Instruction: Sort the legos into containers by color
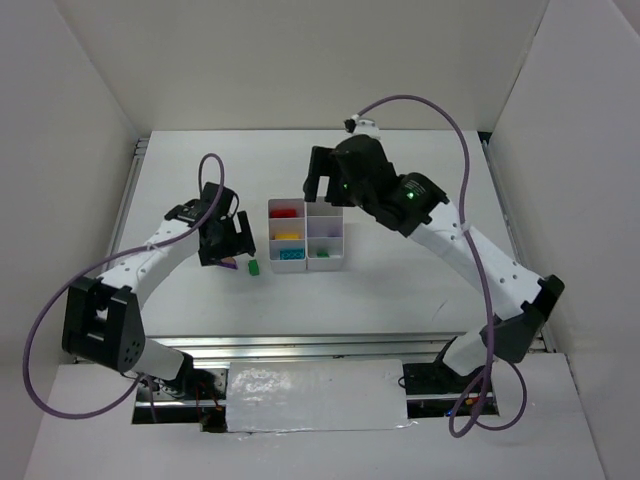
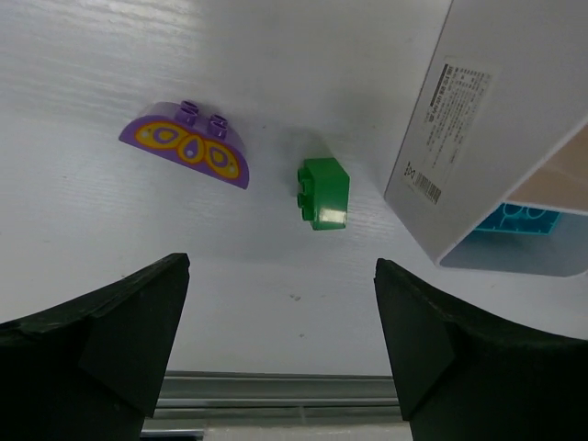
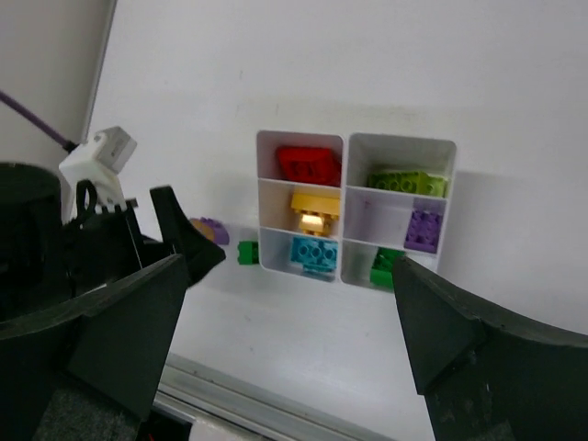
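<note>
Your left fingers are spread wide with nothing between them, hanging low over 2 loose legos. One is a purple brick, half-round with a yellow pattern. The other is a green brick, near it but not touching. Both lie on the bare table, on the side of the containers that faces the table's left edge, the green one nearer the containers. That stance reads as lining up a pick, fingers wide enough to drop around one brick.

Your right fingers are also spread and empty, held high above the containers, likely so as not to crowd the left arm. The containers sit near the table's middle. Their 6 compartments hold red, yellow and teal in one column, and green, purple and green in the other. By my judgement only those 2 bricks are left to sort.
</note>
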`<state>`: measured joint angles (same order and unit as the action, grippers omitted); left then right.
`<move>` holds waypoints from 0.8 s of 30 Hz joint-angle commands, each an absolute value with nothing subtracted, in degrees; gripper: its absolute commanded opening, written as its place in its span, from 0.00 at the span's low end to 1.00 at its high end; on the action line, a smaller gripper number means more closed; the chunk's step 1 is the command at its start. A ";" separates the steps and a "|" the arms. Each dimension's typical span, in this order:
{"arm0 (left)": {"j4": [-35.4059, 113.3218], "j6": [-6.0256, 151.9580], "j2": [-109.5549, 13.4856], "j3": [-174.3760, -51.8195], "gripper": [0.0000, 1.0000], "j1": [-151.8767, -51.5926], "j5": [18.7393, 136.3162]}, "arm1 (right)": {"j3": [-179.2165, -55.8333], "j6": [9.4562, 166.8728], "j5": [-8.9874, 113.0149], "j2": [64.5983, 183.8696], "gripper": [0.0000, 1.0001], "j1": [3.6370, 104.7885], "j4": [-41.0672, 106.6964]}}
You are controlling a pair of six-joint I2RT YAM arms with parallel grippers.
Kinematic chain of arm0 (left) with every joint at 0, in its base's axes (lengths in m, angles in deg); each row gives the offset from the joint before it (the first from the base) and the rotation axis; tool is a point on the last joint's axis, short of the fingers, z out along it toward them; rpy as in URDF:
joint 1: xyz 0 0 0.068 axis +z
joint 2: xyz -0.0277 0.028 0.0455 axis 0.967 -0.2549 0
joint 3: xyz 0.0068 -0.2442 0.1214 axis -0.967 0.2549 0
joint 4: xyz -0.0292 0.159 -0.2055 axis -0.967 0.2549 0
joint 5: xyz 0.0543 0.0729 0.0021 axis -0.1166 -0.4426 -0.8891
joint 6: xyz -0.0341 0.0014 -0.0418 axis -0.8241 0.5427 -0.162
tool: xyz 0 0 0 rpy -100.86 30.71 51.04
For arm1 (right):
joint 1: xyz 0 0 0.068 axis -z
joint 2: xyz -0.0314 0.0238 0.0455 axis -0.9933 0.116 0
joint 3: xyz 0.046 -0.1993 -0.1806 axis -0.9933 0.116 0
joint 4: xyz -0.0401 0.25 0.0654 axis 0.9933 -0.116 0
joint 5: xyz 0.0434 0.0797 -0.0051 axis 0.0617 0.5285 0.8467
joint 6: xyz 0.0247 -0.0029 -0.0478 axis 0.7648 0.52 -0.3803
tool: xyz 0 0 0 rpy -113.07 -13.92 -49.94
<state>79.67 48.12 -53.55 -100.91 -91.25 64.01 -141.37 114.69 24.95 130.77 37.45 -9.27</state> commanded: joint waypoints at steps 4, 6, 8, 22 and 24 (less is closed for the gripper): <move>82.54 37.62 -62.09 -107.10 0.89 -93.34 65.75 | -131.37 116.07 29.77 125.16 1.00 39.30 -9.92; 83.51 35.33 -65.33 -109.21 0.84 -94.04 65.14 | -129.44 116.07 30.57 123.66 1.00 39.92 -10.01; 85.35 33.49 -67.28 -111.49 0.79 -94.48 64.52 | -128.47 115.89 31.27 122.26 1.00 40.53 -10.18; 87.38 27.86 -73.52 -112.38 0.65 -96.24 62.15 | -126.62 112.29 38.22 119.27 1.00 45.28 -8.78; 86.94 27.86 -73.88 -112.21 0.65 -96.24 61.45 | -126.53 112.20 38.83 119.18 1.00 45.63 -8.60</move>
<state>86.14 29.50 -73.09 -111.58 -95.92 62.94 -125.77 113.60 36.89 120.58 45.12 -10.64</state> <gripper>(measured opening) 0.651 0.994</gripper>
